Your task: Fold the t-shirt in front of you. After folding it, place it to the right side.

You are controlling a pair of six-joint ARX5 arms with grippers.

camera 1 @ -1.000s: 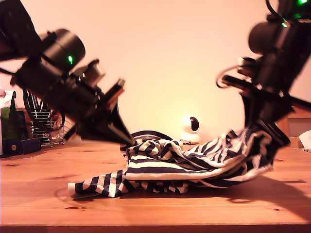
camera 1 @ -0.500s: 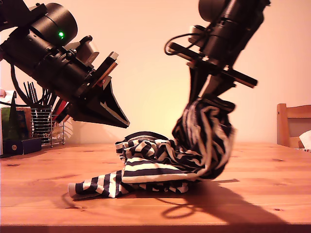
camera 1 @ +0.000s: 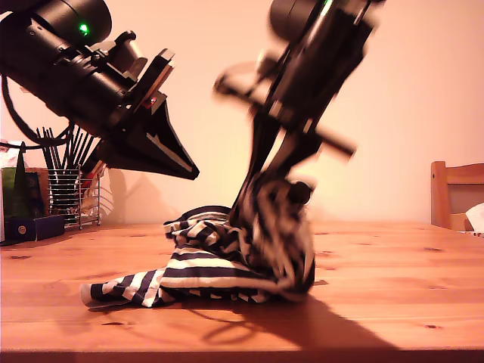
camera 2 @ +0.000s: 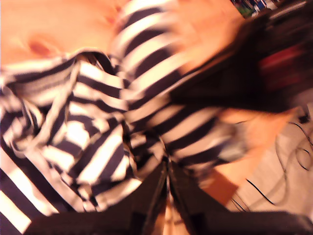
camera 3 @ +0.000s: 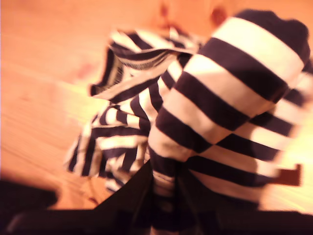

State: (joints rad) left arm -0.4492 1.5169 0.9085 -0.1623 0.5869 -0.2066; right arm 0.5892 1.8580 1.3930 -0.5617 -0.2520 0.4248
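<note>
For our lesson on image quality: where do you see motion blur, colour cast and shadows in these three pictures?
Exterior view: warm orange cast, the arm holding the t-shirt smeared by motion, dark shadows on the table. First wrist view: heavily blurred stripes in the middle and on the right, clearer on the left. Second wrist view: softer blur, stripes readable, my second gripper dark.

No text, label, brand, number or sign can be read in any of the three views. On the t-shirt [camera 1: 227, 257] I see only dark and white stripes; no lettering shows on the cloth in the exterior view, and both wrist views are too blurred to show any letters. In the exterior view, at about 9 o'clock, a dark blue box [camera 1: 30, 227] stands on the wooden table [camera 1: 393, 287] and carries a small round yellow mark, but it is too small to read. The arms show only a green light, with no writing on them.
</note>
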